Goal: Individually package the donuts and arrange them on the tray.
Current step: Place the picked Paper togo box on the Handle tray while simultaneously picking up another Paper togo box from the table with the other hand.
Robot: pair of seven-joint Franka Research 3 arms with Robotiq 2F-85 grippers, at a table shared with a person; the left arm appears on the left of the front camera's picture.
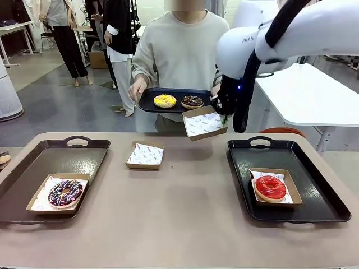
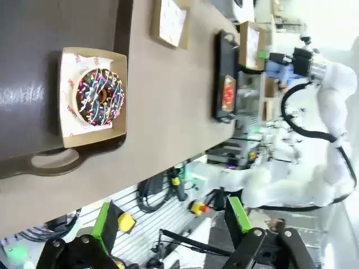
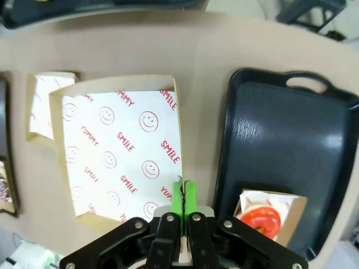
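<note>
A person across the table holds a small black tray [image 1: 175,93] carrying a yellow-iced donut [image 1: 164,101] and a chocolate sprinkled donut [image 1: 192,101]. Just below it, my right gripper [image 1: 223,115] [image 3: 183,193] is shut on the rim of an empty paper-lined box [image 1: 205,123] [image 3: 120,151], held tilted in the air. A striped dark donut [image 1: 65,192] [image 2: 100,96] lies boxed on the left tray [image 1: 33,168]. The red donut [image 1: 271,187] [image 3: 262,219] sits boxed on the right tray [image 1: 314,190]. My left gripper [image 2: 171,221] is open, high up off the table's near edge, holding nothing.
Another empty lined box [image 1: 145,155] [image 3: 45,106] lies on the table near the middle, toward the far edge. Bare tabletop [image 1: 179,218] stretches between the two trays. A white table [image 1: 314,95] stands behind on the right; people stand in the far background.
</note>
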